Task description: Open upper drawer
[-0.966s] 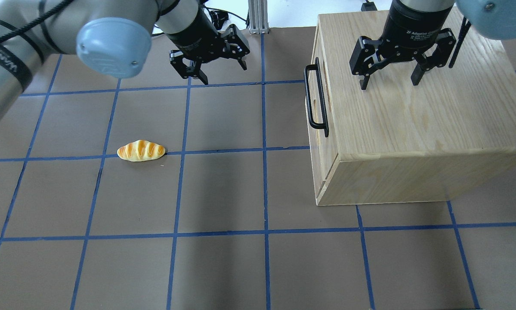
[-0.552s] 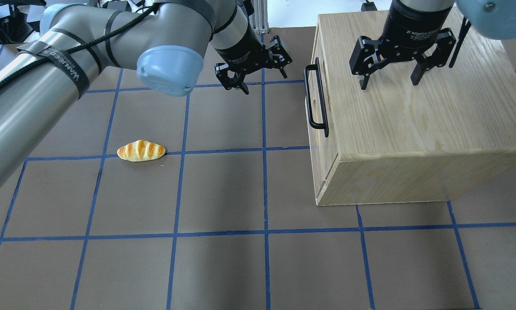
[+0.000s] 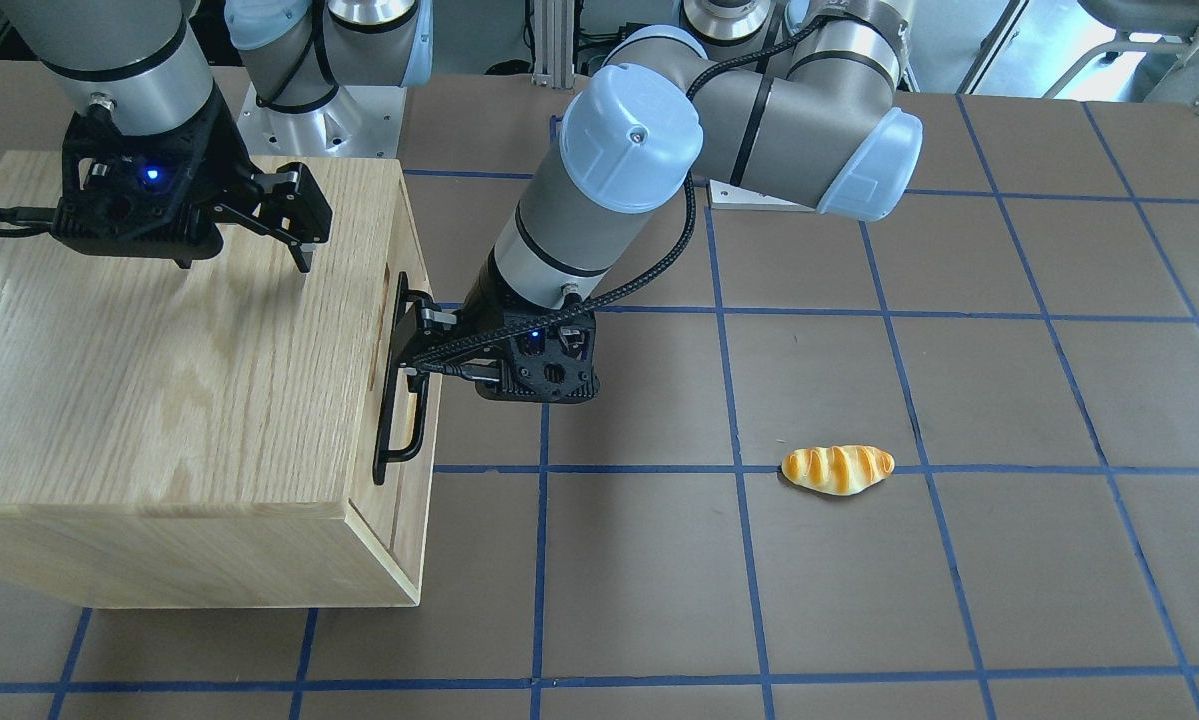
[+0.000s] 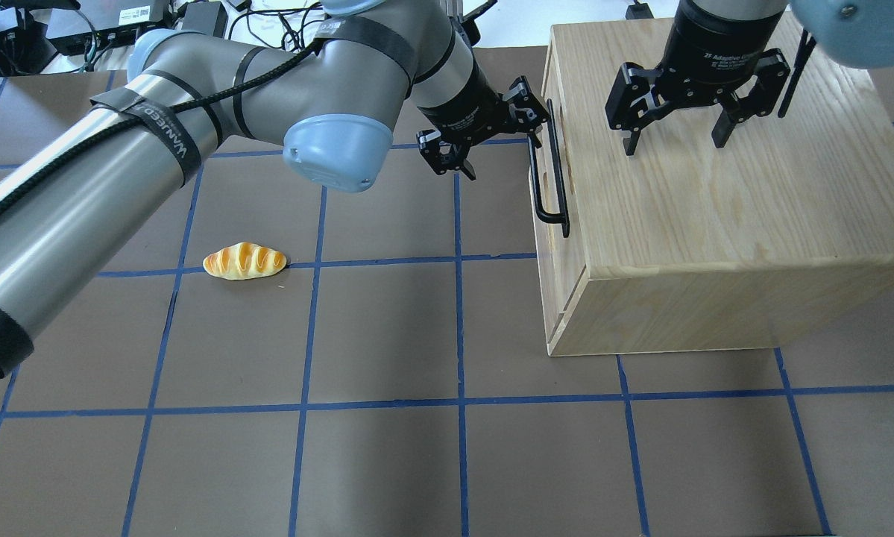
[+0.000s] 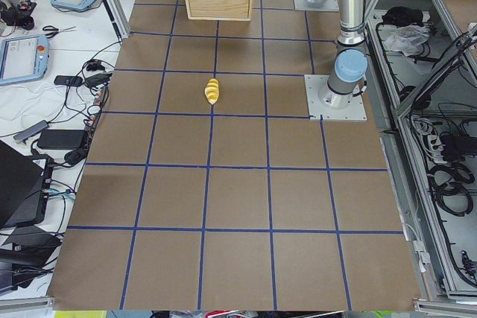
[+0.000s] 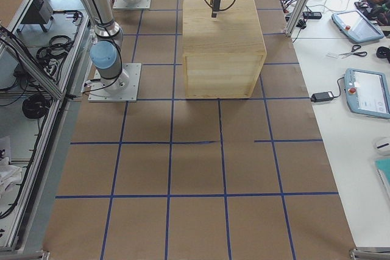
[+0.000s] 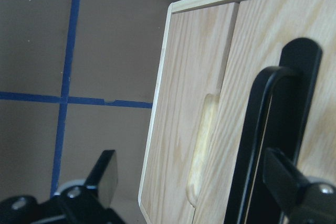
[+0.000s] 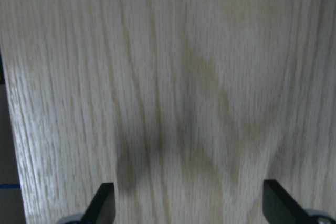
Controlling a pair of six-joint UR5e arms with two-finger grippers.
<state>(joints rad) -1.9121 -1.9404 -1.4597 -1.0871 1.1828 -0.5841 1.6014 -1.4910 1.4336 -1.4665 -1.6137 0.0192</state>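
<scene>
Upper drawer: flush shut, unpulled.
Left gripper: jaws spread astride bar handle, unclamped.
Right gripper: spread, idle over cabinet, upper right.
Remaining: clamp, pull.

Bright, even overhead light throws soft shadows on the brown gridded table mat; the right wrist view is blurred.

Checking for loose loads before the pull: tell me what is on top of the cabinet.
Only the right gripper shows above the cabinet top, jaws open. The wood under its body is bare.
</scene>
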